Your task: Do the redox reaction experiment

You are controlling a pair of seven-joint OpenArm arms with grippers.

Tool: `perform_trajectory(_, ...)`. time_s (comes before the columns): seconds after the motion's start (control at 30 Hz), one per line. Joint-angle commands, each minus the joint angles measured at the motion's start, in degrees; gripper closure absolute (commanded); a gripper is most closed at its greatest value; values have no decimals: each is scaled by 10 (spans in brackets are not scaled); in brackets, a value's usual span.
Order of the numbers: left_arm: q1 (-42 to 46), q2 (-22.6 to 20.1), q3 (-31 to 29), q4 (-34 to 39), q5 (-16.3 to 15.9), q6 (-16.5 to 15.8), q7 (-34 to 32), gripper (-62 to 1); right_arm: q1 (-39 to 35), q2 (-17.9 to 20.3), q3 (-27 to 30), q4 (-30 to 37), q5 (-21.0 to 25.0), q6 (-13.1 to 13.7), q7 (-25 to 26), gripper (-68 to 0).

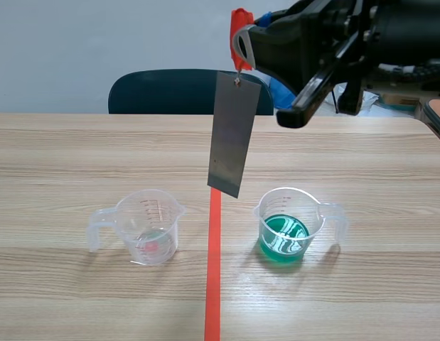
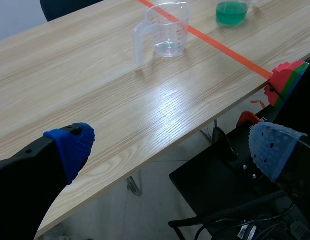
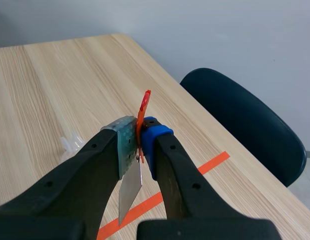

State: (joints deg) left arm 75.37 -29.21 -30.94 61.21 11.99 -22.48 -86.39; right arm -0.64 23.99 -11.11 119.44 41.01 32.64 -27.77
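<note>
Right jaws clamp the red clip [image 1: 238, 28] so its metal strip [image 1: 232, 135] hangs free above the tabletop [image 1: 63, 156] near the green-solution beaker [image 1: 287, 226], apparently ready for dipping; left jaws stand open, idle.

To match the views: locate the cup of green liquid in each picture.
Scene view: cup of green liquid just right of the orange tape line.
Left wrist view: far ahead of the left hand, beyond that line.
Right wrist view: not in it.
Shared landmark: the tape line.
</note>
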Motion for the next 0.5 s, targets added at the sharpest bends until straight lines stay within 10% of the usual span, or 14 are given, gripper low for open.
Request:
perform_trajectory(0.0, 1, -2, -2, 2, -3, 1, -21, -623, 17, -10, -7, 9, 8, -3, 2, -6)
perform_trajectory(0.47, 1, -2, -2, 2, -3, 1, -21, -623, 79, -88, -103, -3, 1, -3, -60, -6)
